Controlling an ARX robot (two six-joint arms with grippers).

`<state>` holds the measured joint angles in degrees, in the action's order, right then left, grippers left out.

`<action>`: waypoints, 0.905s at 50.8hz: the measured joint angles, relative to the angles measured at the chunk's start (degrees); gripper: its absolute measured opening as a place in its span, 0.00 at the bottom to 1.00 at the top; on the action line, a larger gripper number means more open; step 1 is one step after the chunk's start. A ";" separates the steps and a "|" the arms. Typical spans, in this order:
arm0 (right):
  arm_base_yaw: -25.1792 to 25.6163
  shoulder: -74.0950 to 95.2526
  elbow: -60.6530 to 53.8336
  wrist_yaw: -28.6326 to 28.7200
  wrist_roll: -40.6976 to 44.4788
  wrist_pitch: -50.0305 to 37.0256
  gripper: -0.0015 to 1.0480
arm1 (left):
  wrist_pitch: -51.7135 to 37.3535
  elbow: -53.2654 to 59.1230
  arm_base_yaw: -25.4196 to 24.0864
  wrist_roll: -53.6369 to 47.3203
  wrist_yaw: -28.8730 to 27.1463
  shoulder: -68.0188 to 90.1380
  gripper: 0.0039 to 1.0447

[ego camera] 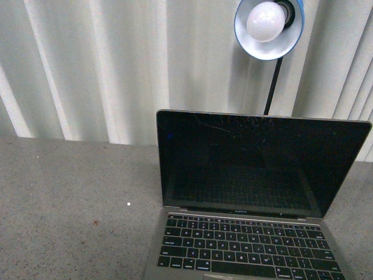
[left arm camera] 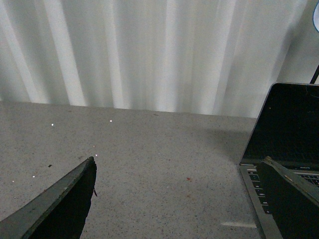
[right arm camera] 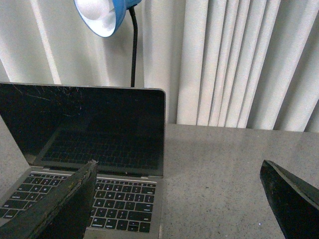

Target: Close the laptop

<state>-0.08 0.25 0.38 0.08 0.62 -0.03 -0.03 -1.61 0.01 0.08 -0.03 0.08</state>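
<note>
Laptop (ego camera: 256, 201) open, lid upright, untouched.
Left gripper (left arm camera: 179, 206) and right gripper (right arm camera: 177, 204) both spread, empty. Risk: base skidding on countertop (ego camera: 70, 204), or worse cracking of screen (ego camera: 245, 151), if pushed off-centre.

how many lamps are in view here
1. A blue-shaded lamp stands behind the open laptop, with its head above the screen's top edge. Its lower pole is hidden behind the laptop. No other lamp shows.

The laptop (ego camera: 256, 175) has a matt grey metal body and a glossy, scratched black screen; the table (ego camera: 70, 198) is speckled, matt and stone-like.
</note>
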 joint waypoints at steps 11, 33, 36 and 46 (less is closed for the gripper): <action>0.00 0.00 0.00 0.00 -0.02 0.00 0.93 | 0.00 0.02 0.00 0.00 0.00 0.00 0.94; 0.00 0.00 0.00 0.00 0.00 0.00 0.93 | 0.02 0.00 0.00 0.00 0.00 0.00 0.94; 0.00 0.00 0.00 0.00 -0.02 0.00 0.93 | 0.00 0.02 0.00 0.02 0.00 0.00 0.94; 0.00 0.00 0.00 0.00 0.00 0.00 0.93 | 0.00 0.02 0.00 0.00 0.00 0.00 0.94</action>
<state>-0.08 0.25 0.38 0.08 0.62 -0.03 -0.03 -1.58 0.01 0.08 -0.03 0.08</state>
